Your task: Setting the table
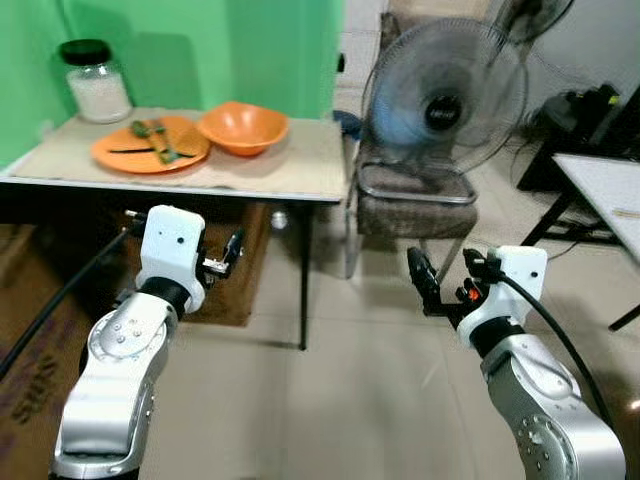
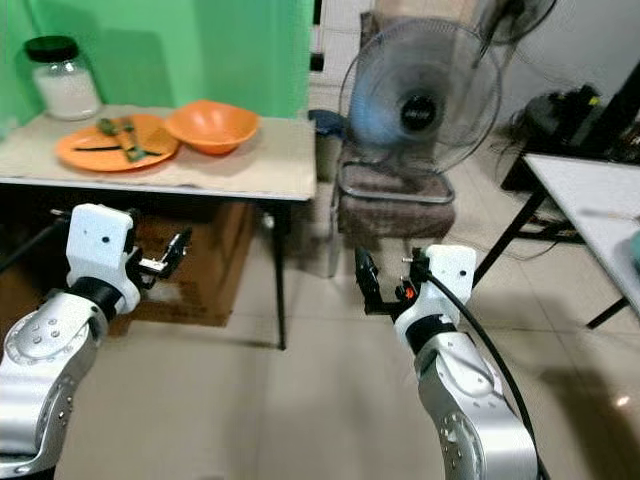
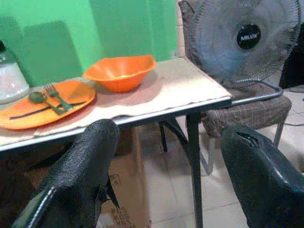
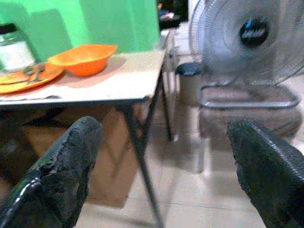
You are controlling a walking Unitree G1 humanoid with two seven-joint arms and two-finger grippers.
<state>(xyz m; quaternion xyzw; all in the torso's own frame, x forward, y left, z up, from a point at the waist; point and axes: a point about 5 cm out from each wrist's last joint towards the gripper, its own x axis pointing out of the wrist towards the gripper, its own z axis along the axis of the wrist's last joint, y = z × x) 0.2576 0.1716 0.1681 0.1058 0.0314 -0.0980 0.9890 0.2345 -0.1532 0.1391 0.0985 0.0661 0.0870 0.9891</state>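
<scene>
We log: left gripper (image 3: 161,175) and right gripper (image 4: 166,171), jaws spread, empty; orange plate (image 1: 150,145) and orange bowl (image 1: 243,127) on table (image 1: 290,165) beyond.

head stereo pair looking forward-down, wrist cameras just above table height, all sharing table (image 1: 290,165) and fan (image 1: 445,100)

A jar (image 1: 95,82) at the table's (image 1: 300,170) eleven o'clock corner is cropped by the frame edge in both wrist views. Green cutlery (image 1: 155,140) on the orange plate (image 1: 150,148) is too small to sort into pieces from the head camera. The fan's (image 1: 445,100) top is cut off in both wrist views. The cardboard box (image 1: 245,270) sits half-hidden under the table. Lettering on the brown surface (image 1: 25,385) at eight o'clock is cropped.
</scene>
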